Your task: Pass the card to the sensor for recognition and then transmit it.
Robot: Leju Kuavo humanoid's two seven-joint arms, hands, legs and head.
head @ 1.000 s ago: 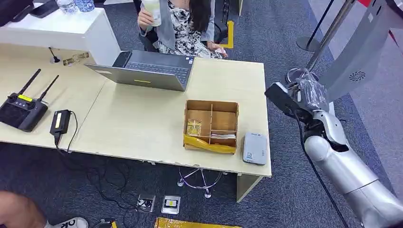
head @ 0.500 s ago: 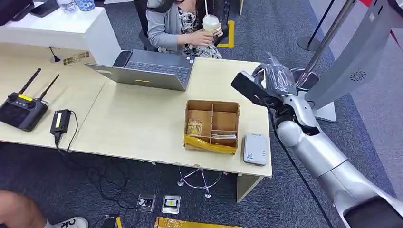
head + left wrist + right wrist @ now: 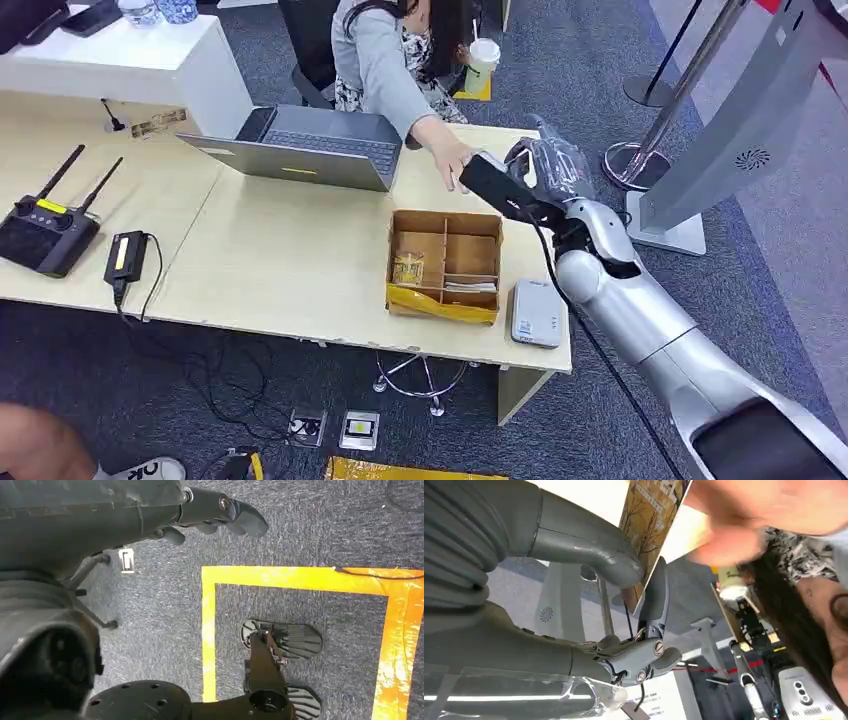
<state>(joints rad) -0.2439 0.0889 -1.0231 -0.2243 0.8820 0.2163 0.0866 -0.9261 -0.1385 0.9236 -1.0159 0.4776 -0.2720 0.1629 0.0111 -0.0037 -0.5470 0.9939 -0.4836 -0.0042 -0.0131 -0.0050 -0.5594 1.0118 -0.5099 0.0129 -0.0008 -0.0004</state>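
Note:
My right hand (image 3: 548, 165) is raised over the table's far right corner, beyond the wooden compartment box (image 3: 446, 262). In the right wrist view it pinches a brown-yellow printed card (image 3: 651, 515) between the thick thumb (image 3: 589, 545) and a dark finger (image 3: 656, 597). A seated person's hand (image 3: 452, 160) reaches across to the card, blurred (image 3: 764, 510); I cannot tell whether it touches. The grey card sensor (image 3: 535, 312) lies at the table's front right, beside the box. My left hand (image 3: 220, 515) hangs over the carpet, holding nothing.
An open laptop (image 3: 310, 145) stands at the back of the table (image 3: 280, 260). A black remote controller (image 3: 45, 230) and a black adapter (image 3: 127, 255) lie on the left. A grey sign stand (image 3: 700, 160) and a stanchion base (image 3: 630, 160) are to the right.
My right arm has swung left from beside the table to above its far right corner. The person has reached a hand toward the card.

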